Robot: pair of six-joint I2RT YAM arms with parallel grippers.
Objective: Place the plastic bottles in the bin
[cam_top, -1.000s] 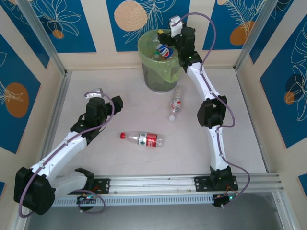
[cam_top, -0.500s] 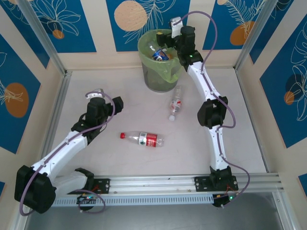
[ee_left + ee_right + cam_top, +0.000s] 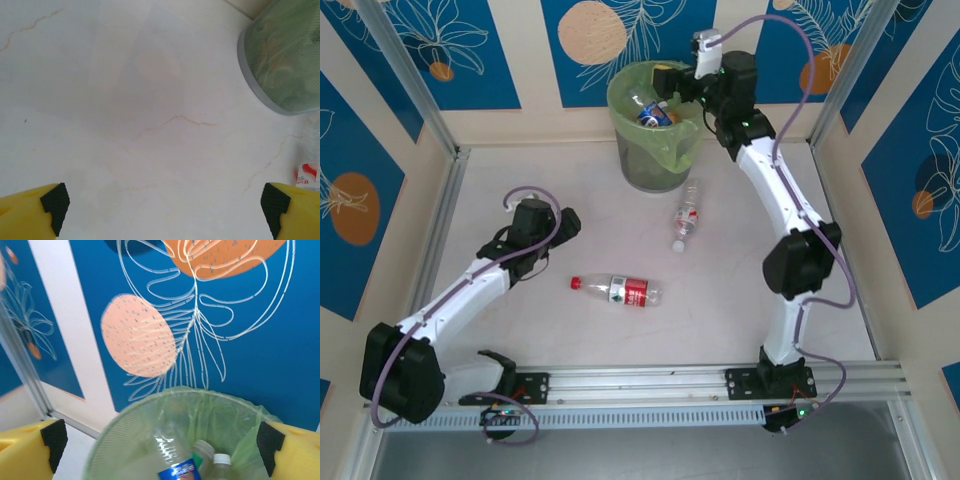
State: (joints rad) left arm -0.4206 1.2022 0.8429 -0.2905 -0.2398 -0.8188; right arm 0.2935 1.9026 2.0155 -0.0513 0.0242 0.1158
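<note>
Right wrist view: we see our right gripper (image 3: 162, 446) spread wide and holding nothing, with its black pads (image 3: 54, 444) at the two lower corners.
Under the right gripper: the bin (image 3: 186, 391) sits directly below, and its light-green liner gapes open between the fingers.
Inside the bin: a blue-labelled bottle (image 3: 174, 462) lies tilted, with a white-capped bottle (image 3: 220, 463) just beside it.
Left gripper: our left gripper (image 3: 165, 207) is also opened wide and empty, hanging low over the pale table (image 3: 150, 100).
Ahead of the left gripper: the bin's grey mesh wall fills the upper right of the left wrist view. A red-and-white label (image 3: 307, 175) of a bottle peeks in at the right edge, near the right finger.
On the table, from above: a red-capped bottle (image 3: 618, 290) lies on its side between our two arms. A second clear bottle (image 3: 686, 217) lies nearer the bin, right up against its base.
Backdrop: blue wall panels (image 3: 260, 340) with orange circles and white leaf outlines stand behind the bin.
</note>
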